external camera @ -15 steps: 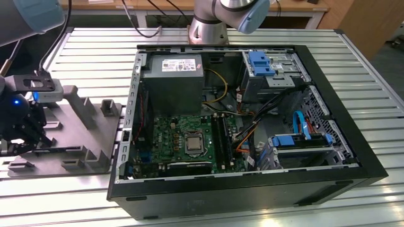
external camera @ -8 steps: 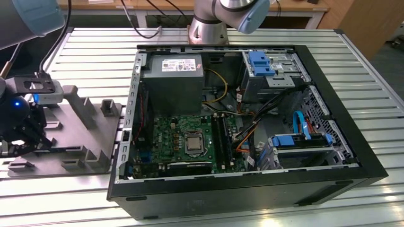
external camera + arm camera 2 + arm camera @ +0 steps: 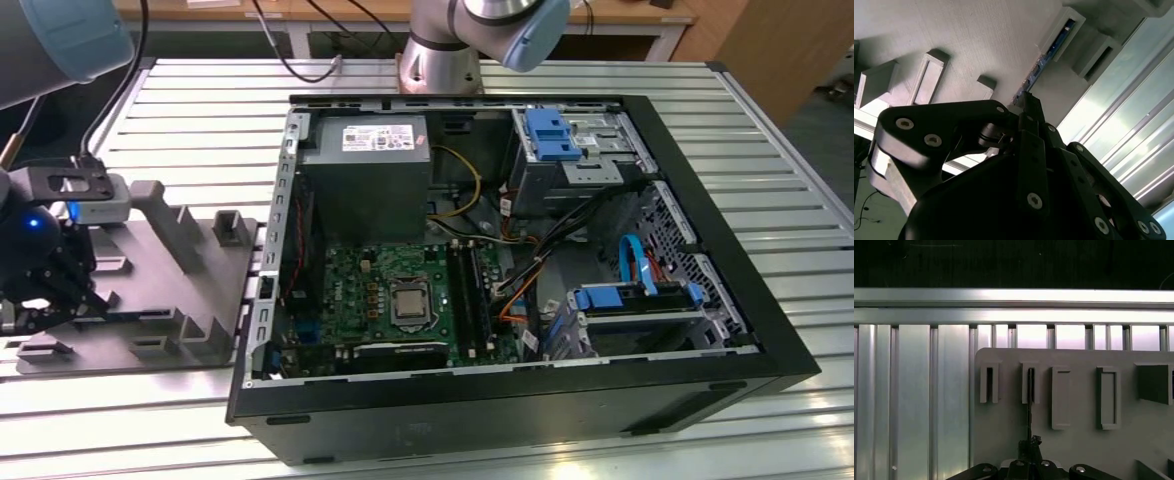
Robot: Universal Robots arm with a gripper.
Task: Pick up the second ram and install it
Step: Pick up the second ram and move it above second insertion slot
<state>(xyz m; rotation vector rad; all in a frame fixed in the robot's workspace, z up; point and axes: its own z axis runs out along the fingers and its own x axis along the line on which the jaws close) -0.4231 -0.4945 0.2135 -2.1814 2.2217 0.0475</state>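
Note:
The second ram (image 3: 1046, 55) is a thin dark bluish board standing on edge in a narrow slot of the grey holder plate (image 3: 979, 40). In the first wrist view the ram (image 3: 1030, 405) runs as a thin dark line from the slot to my gripper (image 3: 1031, 444). In both wrist views the fingers are pressed together on the ram's near end, as at my gripper (image 3: 1026, 102). In the exterior view my gripper (image 3: 40, 300) hangs low over the holder plate (image 3: 174, 250), at that view's left, outside the computer case.
The open black computer case (image 3: 747, 340) lies at the exterior view's right, with the green motherboard (image 3: 374, 290) and its long black memory slots (image 3: 465, 290) inside. The holder plate (image 3: 1004, 430) carries several other raised slots and blocks. The table (image 3: 914, 390) is ribbed aluminium.

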